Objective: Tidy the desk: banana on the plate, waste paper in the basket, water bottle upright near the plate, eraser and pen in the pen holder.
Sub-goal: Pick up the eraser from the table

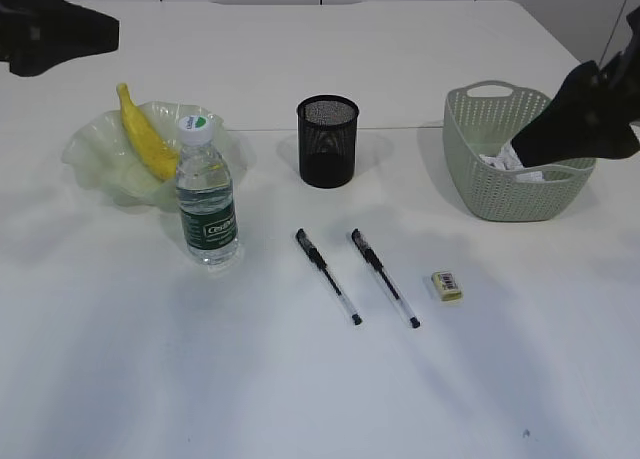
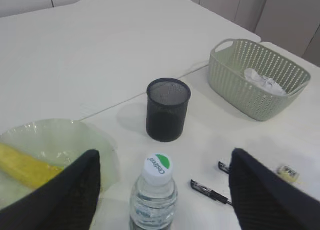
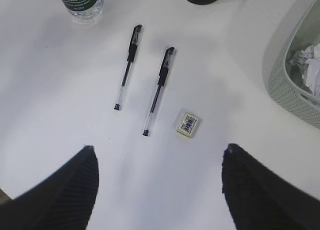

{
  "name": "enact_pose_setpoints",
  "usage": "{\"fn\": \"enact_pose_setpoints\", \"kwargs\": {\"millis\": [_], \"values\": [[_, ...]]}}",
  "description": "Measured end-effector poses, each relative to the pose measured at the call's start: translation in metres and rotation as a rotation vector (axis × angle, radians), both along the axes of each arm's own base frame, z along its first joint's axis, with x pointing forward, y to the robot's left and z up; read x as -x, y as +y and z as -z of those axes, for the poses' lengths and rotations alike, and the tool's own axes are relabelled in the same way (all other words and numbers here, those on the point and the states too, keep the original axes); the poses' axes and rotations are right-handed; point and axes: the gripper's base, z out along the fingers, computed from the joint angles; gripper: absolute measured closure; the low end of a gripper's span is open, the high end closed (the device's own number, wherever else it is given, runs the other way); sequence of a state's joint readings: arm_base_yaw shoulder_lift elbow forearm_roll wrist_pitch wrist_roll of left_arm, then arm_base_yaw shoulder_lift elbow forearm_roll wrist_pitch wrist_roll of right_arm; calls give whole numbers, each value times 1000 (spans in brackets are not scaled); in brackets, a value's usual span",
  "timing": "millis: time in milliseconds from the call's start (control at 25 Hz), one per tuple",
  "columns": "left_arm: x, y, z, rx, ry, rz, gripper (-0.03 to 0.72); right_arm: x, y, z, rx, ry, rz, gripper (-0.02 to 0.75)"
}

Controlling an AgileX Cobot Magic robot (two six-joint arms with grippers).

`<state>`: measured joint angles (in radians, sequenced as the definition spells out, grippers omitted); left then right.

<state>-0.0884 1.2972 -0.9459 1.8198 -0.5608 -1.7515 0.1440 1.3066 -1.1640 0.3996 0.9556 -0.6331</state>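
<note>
The banana [image 1: 145, 139] lies on the translucent plate [image 1: 95, 164]. Right beside the plate, the water bottle [image 1: 207, 204] stands upright. Two pens [image 1: 328, 276] [image 1: 384, 277] and the small eraser [image 1: 447, 285] lie on the table in front of the black mesh pen holder [image 1: 327, 141]. A crumpled waste paper [image 1: 505, 159] sits inside the green basket [image 1: 500, 194]. My left gripper [image 2: 163, 155] hangs open high above the table, holding nothing. My right gripper [image 3: 159, 149] is open and empty, raised near the basket, with the eraser [image 3: 188, 124] on the table ahead of it.
The white table reaches back behind the plate, holder and basket. The table's nearest strip is bare white surface. A seam crosses the table just behind the holder.
</note>
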Motion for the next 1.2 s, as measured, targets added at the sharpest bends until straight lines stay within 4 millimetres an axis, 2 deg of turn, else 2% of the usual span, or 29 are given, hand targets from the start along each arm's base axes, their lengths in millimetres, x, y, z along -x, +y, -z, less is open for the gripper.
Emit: {"fn": "enact_pose_setpoints", "kwargs": {"millis": [280, 600, 720, 920, 1200], "values": [[22, -1, -22, 106, 21, -5, 127, 0, 1, -1, -30, 13, 21, 167], [60, 0, -56, 133, -100, 35, 153, 1, 6, -3, -121, 46, 63, 214], [66, 1, -60, 134, -123, 31, 158, 1, 6, -3, -140, 62, 92, 220], [61, 6, -47, 125, -104, -50, 162, 2, 6, -2, -163, 98, 126, 221], [54, 24, -7, 79, -54, -269, 165, 4, 6, -1, -183, 146, 172, 223]]}}
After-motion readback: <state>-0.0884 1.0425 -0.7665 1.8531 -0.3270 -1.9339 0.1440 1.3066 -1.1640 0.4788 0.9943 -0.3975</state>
